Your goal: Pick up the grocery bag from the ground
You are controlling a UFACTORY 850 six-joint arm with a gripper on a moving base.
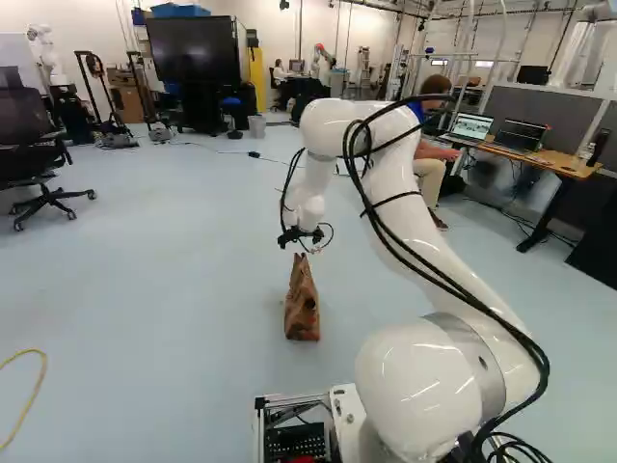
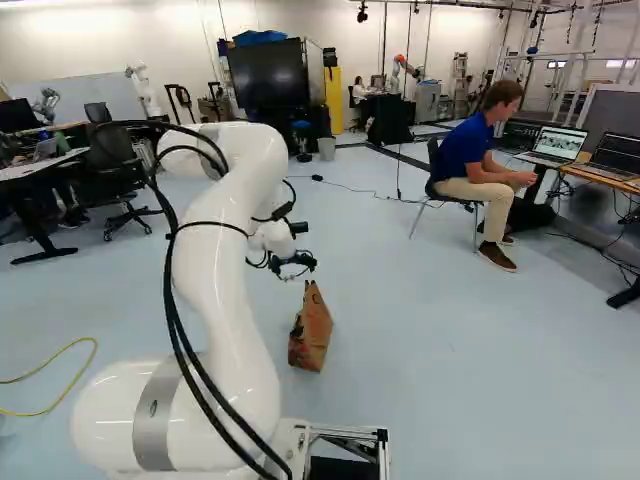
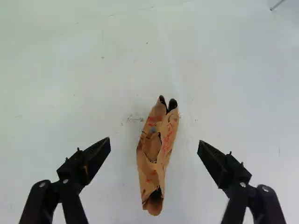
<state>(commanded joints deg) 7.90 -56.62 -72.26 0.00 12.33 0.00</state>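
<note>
The fingers stand wide open, one on each side of the line down to the paper grocery bag, and neither touches it. The bag is upright on the floor, below the fingertips, its narrow crumpled top running lengthwise between them and its far end reaching a little ahead of them.

The step in hand looks to be the descent for the grasp. The heading seems good: closing from here would squeeze the bag across its thin side. The slight slant of the top edge may call for a small wrist turn, so that both pads meet the paper flat. I would go straight down with the fingers wide until they straddle the upper paper, low enough for a deep pinch, then close gently. Too shallow a grip could tear the rim or slip off; an off-centre descent could knock the bag over. What it holds, and so its weight, cannot be told, so the first part of the lift should be slow.

The floor under the fingers is pale and smooth, with small dark specks, and the bag might slide if nudged. A yellow cable lies well to the left of the fingers. The desk with laptops is well to their right, and the large screen stands far beyond them.
</note>
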